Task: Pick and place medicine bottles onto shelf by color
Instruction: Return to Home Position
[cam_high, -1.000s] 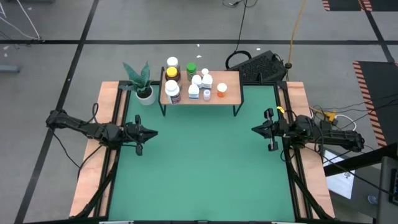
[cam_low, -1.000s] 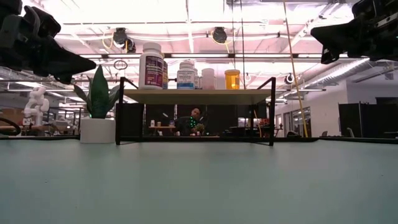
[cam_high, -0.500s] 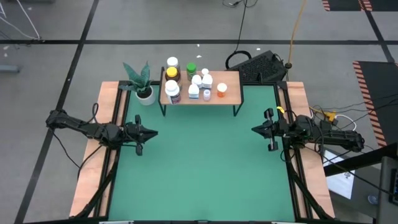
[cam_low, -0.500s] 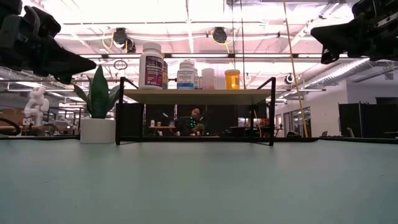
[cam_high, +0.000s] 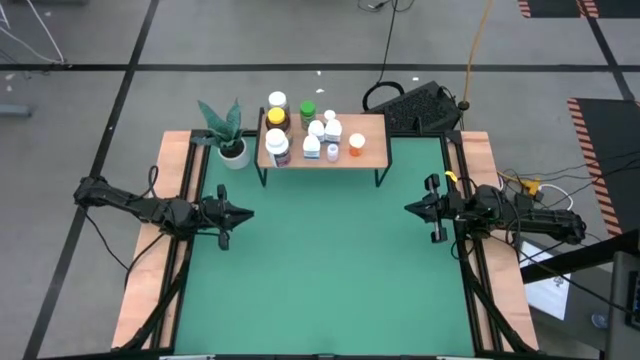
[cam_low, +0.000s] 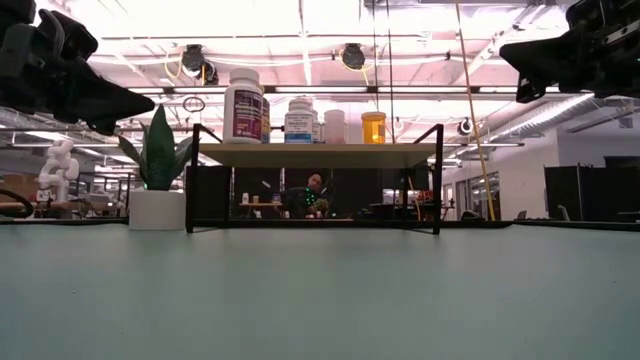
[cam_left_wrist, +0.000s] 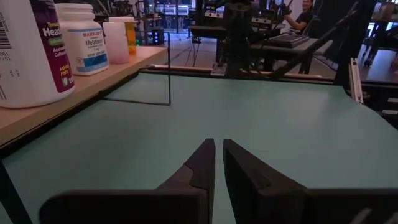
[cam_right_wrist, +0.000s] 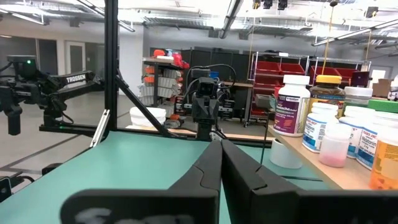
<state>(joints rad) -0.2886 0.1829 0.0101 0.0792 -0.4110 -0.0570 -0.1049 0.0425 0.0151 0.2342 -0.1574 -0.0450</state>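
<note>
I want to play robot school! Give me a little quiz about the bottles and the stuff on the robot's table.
1. True or false: all the medicine bottles stand on the shelf, and none is left on the green table.
2. Seen from above, what stands just beside the shelf's left end? A) a potted plant B) a red ball C) a book
3. Fill in: the bottle nearest the shelf's right end is ____ in colour.

Key: 1 true; 2 A; 3 orange.
</note>
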